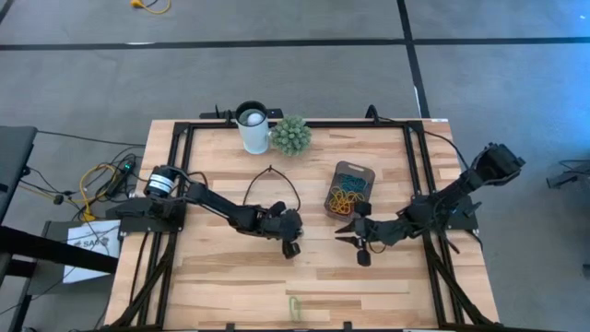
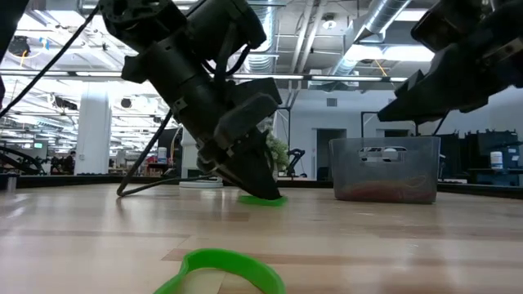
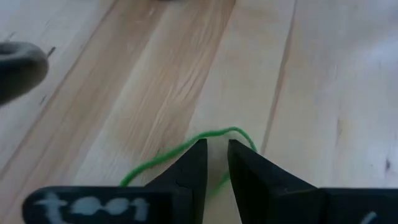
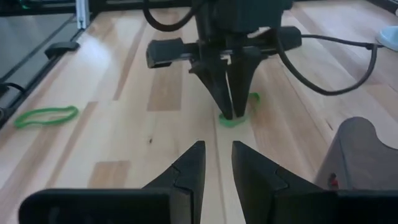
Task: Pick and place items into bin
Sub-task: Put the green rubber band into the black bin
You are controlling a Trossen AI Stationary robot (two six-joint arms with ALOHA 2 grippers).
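Observation:
A green rubber band (image 3: 180, 149) lies flat on the wood near the table's middle. My left gripper (image 3: 216, 146) slants down onto it, its fingers a narrow gap apart and its tips at the band (image 4: 235, 119). My right gripper (image 1: 355, 238) hovers to the right of it, open a little, with nothing between its fingers (image 4: 217, 152). The bin (image 1: 369, 175), grey and translucent, stands just beyond the right gripper and holds several coloured bands (image 1: 346, 198). A second green band (image 1: 293, 306) lies near the table's front edge. My left gripper's fingertips (image 4: 231, 112) stand at the green band's loop (image 2: 263, 200), coming from above at a slant from the table's left. A strand shows between the fingers. The band lies flat on the table. Whether the tips touch it I cannot tell.
A white cup (image 1: 252, 127) and a green spiky ball (image 1: 290, 136) stand at the far edge. A black cable loop (image 1: 272, 180) lies behind my left arm. Black frame rails (image 1: 175, 184) run along the table's sides. Bare wood stretches toward the front edge.

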